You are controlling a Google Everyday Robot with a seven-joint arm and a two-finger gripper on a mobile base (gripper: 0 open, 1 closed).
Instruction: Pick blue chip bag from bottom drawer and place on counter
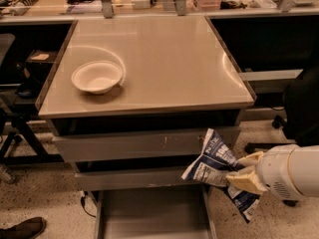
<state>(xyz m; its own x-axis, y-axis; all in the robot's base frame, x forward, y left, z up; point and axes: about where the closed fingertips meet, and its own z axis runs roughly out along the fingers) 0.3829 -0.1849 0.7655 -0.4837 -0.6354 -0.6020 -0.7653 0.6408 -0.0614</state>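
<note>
Blue chip bag (215, 158), end effector (236, 171) clamping (lower right)

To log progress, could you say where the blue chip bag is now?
The crinkled dark-blue foil chip bag is at the camera view's lower right, gripped in the hand, above the right wall of the open grey metal bottom drawer.

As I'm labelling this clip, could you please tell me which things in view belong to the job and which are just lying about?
Job: blue chip bag, clamped in the gripper beside the drawer fronts; bottom drawer, open; counter.
Lying about: white bowl on the counter; shoe, lower left; office chair, right; cluttered desk behind.
</note>
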